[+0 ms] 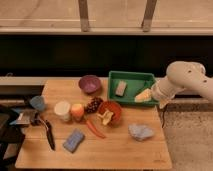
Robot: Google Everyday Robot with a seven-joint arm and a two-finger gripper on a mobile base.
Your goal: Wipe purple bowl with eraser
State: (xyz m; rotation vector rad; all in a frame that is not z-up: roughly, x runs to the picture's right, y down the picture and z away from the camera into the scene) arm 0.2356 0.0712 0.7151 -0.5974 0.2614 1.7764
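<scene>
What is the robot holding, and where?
It cannot be told. The gripper is at the right edge of the green tray beside a yellow piece; the eraser lies apart.

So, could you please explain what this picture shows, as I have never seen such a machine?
One camera looks down on a wooden table. The white shape on the right is a robot arm. Its gripper sits at the right edge of a green tray. The tray holds the eraser and a yellow piece. The purple bowl stands left of the tray. Nearer the camera are an orange bowl, a blue pad and a cloth. Whether anything is held, I cannot tell.
</scene>
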